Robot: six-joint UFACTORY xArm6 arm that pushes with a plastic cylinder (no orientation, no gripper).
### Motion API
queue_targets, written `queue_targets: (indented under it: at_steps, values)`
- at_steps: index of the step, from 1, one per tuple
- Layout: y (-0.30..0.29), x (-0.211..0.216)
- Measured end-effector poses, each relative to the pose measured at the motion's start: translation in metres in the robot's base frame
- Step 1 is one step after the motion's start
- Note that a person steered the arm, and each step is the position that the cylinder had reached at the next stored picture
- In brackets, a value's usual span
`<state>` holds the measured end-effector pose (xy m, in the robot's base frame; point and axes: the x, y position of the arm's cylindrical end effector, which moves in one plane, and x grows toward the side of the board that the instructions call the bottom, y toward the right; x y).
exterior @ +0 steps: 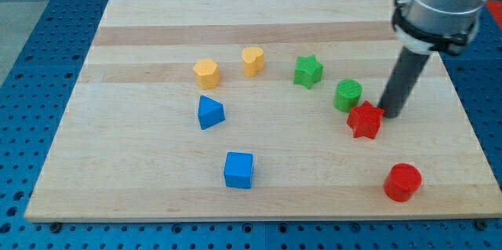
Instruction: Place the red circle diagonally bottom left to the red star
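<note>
No claw here: only my tip (390, 114), touching the red star (365, 120) on its right. Red circle (402, 182) nearer and right of the star, so probably needing a leftward push.

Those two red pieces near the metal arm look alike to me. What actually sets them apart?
Shape: the red star has points all round, while the red circle is a smooth round cylinder.
Place: the red star sits higher in the view, close beside a green cylinder; the red circle stands alone near the board's bottom edge.
My tip is right at the red star's right side, well away from the red circle.
Both share the same red.
</note>
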<state>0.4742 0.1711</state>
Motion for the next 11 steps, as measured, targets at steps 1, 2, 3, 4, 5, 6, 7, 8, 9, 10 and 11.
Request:
queue_targets:
  at_steps: [1, 2, 3, 4, 5, 6, 7, 8, 9, 10, 11]
  values:
    - [-0.039, 0.015]
    - [-0.052, 0.025]
    - [-0.003, 0.025]
    - [0.062, 0.046]
    - [0.086, 0.092]
    - [0.076, 0.134]
    - [0.038, 0.141]
    - [-0.002, 0.132]
    - [-0.028, 0.134]
    - [-0.004, 0.138]
    - [0.040, 0.136]
